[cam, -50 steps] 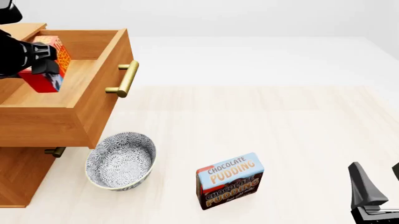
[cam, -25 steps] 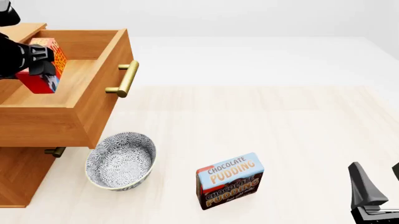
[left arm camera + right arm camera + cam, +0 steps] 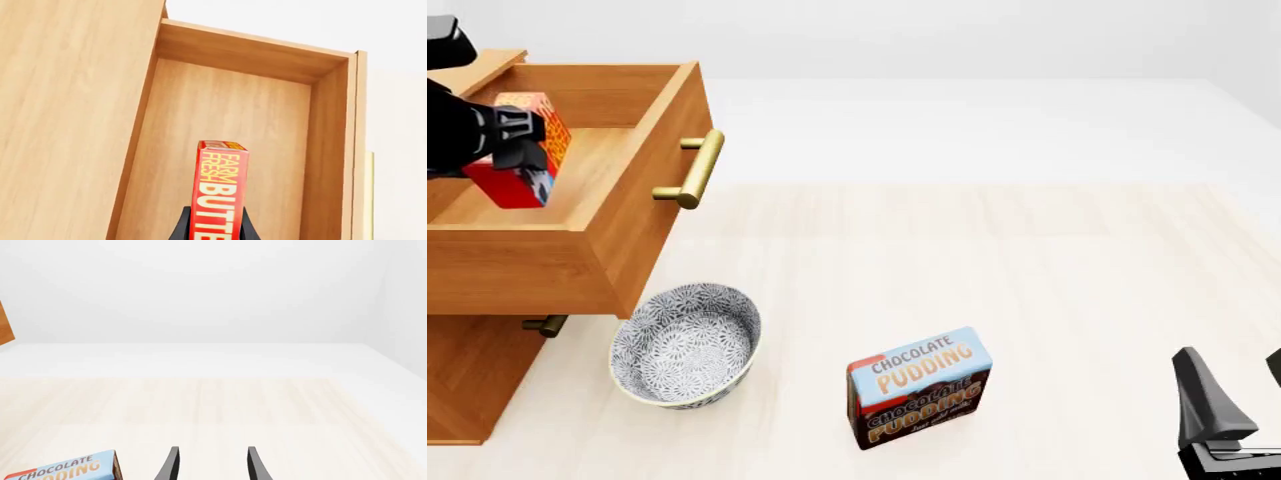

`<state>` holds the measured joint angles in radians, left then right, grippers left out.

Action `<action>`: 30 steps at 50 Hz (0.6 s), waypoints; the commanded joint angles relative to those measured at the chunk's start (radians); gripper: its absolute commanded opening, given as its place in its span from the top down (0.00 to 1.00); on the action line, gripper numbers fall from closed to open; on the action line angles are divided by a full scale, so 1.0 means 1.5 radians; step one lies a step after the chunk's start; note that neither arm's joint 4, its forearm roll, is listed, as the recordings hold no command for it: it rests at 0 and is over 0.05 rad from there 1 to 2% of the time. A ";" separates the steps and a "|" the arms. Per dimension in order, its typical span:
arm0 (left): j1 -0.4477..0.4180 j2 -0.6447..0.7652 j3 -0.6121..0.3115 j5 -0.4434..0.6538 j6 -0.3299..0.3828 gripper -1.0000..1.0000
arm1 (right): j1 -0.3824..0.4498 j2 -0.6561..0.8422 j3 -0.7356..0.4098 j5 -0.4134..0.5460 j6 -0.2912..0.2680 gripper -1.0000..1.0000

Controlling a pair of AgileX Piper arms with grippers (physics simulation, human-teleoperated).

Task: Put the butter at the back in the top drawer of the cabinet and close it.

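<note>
A red butter box [image 3: 518,150] with an orange-yellow face and white lettering is hanging tilted above the floor of the pulled-out top drawer [image 3: 574,205], pinched between the closed fingers of the left gripper [image 3: 215,229]. The right gripper [image 3: 211,465], its fingers standing apart and holding nothing, is hovering low over the pale wooden table [image 3: 1068,270]. A patterned bowl [image 3: 685,343] is sitting beside the cabinet [image 3: 467,375], with a chocolate pudding box [image 3: 920,386] nearby, before white walls.

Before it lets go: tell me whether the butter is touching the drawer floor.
Cannot tell. The left tool grips the butter over the top drawer; neither view shows its underside.
</note>
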<state>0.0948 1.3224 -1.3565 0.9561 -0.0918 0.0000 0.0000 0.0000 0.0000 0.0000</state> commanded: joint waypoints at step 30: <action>0.006 0.009 0.005 -0.023 0.016 1.00 | 0.000 0.000 0.000 0.000 0.000 0.00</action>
<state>0.1000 1.3433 -1.3438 0.9336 -0.0861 0.0000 0.0000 0.0000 0.0000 0.0000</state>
